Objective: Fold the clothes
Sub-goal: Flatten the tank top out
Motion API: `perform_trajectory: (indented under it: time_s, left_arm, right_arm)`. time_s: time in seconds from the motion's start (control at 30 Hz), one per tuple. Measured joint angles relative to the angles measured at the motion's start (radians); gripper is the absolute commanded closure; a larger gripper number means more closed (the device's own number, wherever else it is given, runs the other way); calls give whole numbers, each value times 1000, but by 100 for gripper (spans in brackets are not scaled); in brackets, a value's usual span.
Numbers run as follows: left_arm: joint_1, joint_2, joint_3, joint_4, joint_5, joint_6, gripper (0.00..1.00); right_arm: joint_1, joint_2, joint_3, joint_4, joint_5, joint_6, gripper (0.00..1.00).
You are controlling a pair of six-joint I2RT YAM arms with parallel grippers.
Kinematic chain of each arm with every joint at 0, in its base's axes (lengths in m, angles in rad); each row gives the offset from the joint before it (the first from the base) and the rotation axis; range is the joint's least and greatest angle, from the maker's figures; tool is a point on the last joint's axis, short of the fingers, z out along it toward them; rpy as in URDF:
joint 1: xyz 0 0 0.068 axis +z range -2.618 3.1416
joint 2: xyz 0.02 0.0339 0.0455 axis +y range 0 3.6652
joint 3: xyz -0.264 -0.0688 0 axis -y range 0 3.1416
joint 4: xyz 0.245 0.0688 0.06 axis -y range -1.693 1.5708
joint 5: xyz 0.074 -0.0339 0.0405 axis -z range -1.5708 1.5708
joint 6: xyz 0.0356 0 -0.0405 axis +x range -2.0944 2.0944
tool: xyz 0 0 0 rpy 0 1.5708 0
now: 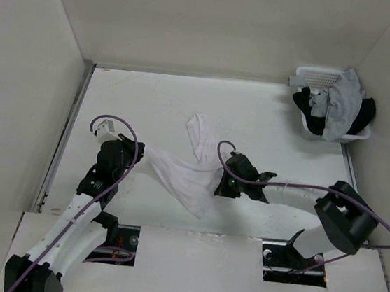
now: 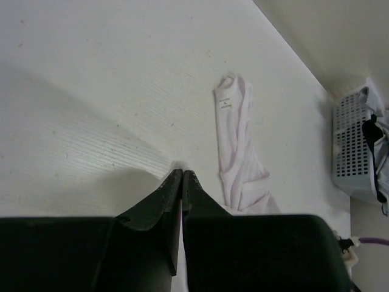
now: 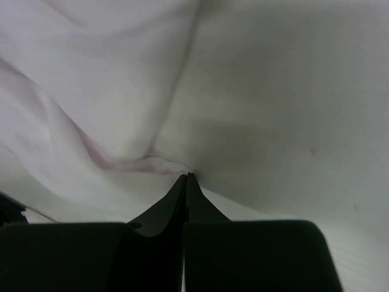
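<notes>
**T-SHIRT, WHITE: SPREADING STAGE, NO FOLD YET MADE**

**Location.** T-shirt [image 1: 184,176] at mid-table [image 1: 151,99], closer to the near edge than to the far wall. Bunched and twisted, strung between the two grippers, with one loose end trailing toward the far side.

**Left gripper** [image 1: 140,148]. At the left end of the cloth, fingers pressed together. Judged from the top view to be pinching the shirt's left edge.

**Right gripper** [image 1: 220,184]. At the right end, over the crumpled mass, fingers pressed together on a gathered fold.

**Step in hand (judgement).** Pulling out and flattening, ahead of any fold. No sleeve or hem laid square so far.

**Next move (judgement).** Calls for drawing the two grips apart, left and right, until taut, then lowering flat. Trailing far end to be brought clear, not trapped underneath. Thin fabric, likely to slip or drag under a quick pull.

**Views compared.**
- Top view: the only one with both arms and the whole span of cloth. Also shows the basket [image 1: 308,78] in the far right corner, holding a grey garment [image 1: 345,100] and a black garment [image 1: 305,106], well apart from the shirt.
- Left wrist view: small printed label [image 2: 225,103] on the trailing end, illegible and unseen from above. White cloth visible at the fingertips themselves, in keeping with the grip judged from above.
- Right wrist view: pinkish seam [image 3: 130,164] puckered right at the closed tips, too fine for the top view. Nothing of the left arm or basket.
</notes>
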Motion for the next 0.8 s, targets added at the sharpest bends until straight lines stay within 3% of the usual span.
perform_trajectory:
  time_s: [0.2, 0.23, 0.33, 0.43, 0.5, 0.53, 0.67, 0.73, 0.8]
  left_arm:
    - [6, 0, -10, -1, 0, 0, 99]
    - [6, 1, -10, -1, 0, 0, 99]
    - [-2, 5, -10, -2, 0, -3, 99]
    - [-21, -7, -16, -9, -5, -5, 99]
    - [-30, -29, -30, -15, -14, -5, 99]
    - [-34, -38, -38, -18, -18, -5, 99]
    - [-35, -47, -61, -28, -24, -5, 99]
    - [-36, -47, -63, -36, -25, -5, 99]
    - [-42, -48, -63, -34, -27, -6, 99]
  right_arm:
    - [-109, 236, 216, 88, -23, -76, 97]
    - [-136, 275, 263, 92, -22, -86, 92]
    - [-219, 353, 391, 111, -8, -114, 60]
    - [-268, 313, 402, 137, 32, -146, 48]
    - [-268, 224, 338, 150, 71, -159, 48]
    - [-260, 159, 285, 151, 88, -163, 52]
    - [-177, -45, 108, 148, 124, -137, 82]
    - [-120, -59, 71, 147, 128, -113, 83]
    - [-71, -43, 45, 147, 130, -91, 74]
